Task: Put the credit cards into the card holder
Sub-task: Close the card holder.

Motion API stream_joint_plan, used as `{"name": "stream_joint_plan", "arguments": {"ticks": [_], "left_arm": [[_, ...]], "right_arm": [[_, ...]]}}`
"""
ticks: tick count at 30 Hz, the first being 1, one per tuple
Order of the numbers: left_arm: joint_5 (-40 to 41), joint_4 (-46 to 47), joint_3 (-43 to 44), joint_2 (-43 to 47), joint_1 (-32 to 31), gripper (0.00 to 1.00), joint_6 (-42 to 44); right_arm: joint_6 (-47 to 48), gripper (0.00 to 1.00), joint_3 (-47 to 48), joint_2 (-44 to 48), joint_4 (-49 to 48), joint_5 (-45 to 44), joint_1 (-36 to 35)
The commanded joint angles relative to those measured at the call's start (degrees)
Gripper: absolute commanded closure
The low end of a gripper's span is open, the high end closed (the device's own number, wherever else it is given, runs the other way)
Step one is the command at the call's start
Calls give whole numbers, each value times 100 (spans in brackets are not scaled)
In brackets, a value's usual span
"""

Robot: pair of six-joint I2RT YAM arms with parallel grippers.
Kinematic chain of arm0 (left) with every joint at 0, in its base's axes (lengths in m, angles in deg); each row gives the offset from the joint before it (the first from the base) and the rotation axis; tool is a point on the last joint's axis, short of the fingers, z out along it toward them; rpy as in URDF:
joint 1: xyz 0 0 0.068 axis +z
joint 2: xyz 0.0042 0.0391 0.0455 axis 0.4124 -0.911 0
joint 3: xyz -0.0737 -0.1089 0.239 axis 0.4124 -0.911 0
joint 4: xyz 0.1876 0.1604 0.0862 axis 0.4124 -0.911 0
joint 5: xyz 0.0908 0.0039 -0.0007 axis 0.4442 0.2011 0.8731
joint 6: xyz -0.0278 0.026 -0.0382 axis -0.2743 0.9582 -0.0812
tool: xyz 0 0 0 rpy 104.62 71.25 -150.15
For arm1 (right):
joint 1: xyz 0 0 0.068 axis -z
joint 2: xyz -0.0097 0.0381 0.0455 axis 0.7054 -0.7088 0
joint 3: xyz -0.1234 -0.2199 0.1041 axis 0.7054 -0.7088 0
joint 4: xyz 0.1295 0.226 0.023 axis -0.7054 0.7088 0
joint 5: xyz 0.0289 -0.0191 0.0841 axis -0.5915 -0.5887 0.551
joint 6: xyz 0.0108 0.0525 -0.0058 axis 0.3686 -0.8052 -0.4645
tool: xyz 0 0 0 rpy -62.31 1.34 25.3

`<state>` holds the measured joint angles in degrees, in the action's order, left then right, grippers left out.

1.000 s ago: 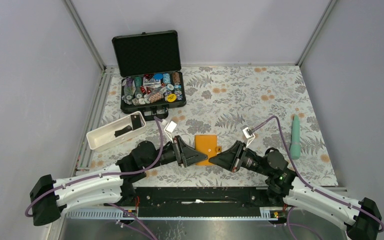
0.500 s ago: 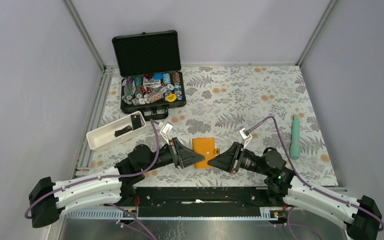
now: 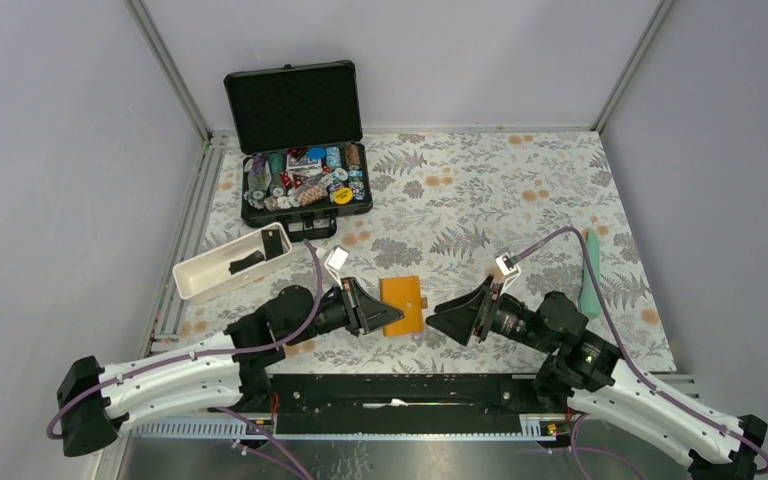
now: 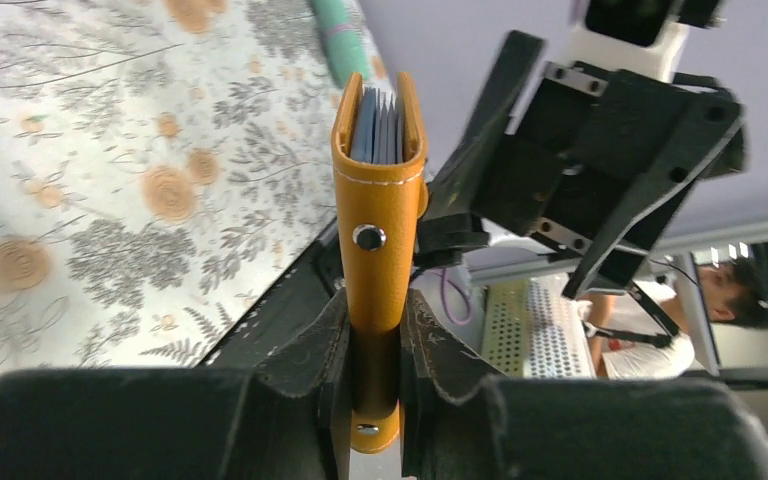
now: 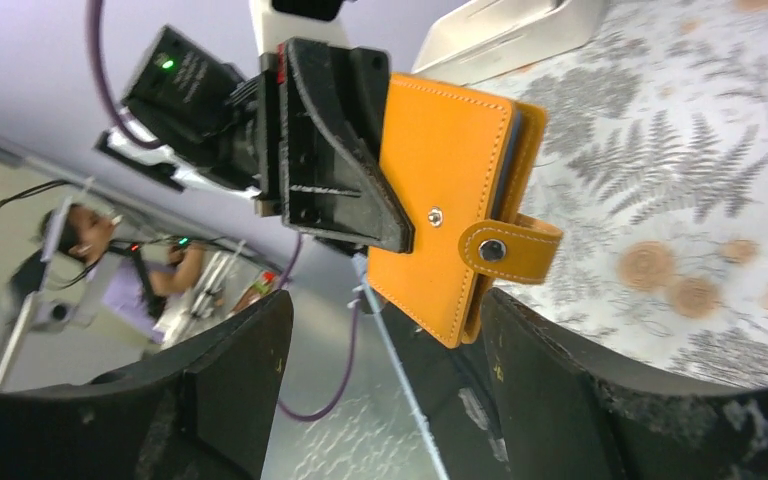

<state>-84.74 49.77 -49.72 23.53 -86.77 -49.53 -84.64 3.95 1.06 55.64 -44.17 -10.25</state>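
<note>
Opening step: left claw (image 3: 385,314) grips the folded card holder (image 4: 375,180) (tab (image 5: 512,250) unsnapped); right claw (image 3: 448,318), released, should next pry it open.

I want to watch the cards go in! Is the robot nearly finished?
Not nearly. Done: nothing certain; the sleeves show no card clearly. In hand: the left jaws clamp the orange card holder, folded, tab unsnapped; the right jaws stand open, clear of it. Left: a black card seems to lie in the white tray; the holder must be opened and filled.
</note>
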Motion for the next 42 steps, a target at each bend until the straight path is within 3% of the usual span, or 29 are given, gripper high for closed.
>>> {"name": "stream_joint_plan", "arguments": {"ticks": [1, 10, 15, 29, 42], "left_arm": [[602, -965, 585, 88, -1, 100, 55], [634, -1372, 859, -272, -68, 100, -33], [608, -1406, 932, -421, -111, 100, -16], [564, -1417, 989, -515, -166, 100, 25], [590, -1426, 1016, -559, -191, 100, 31]], "right_arm": [[559, 25, 439, 136, 1340, -1015, -17], [829, 47, 726, -803, 1113, -1168, -17], [815, 53, 726, -1175, 713, -1048, -18], [738, 59, 779, -1805, 402, -864, -17], [723, 82, 756, -1856, 436, -851, -17]]}}
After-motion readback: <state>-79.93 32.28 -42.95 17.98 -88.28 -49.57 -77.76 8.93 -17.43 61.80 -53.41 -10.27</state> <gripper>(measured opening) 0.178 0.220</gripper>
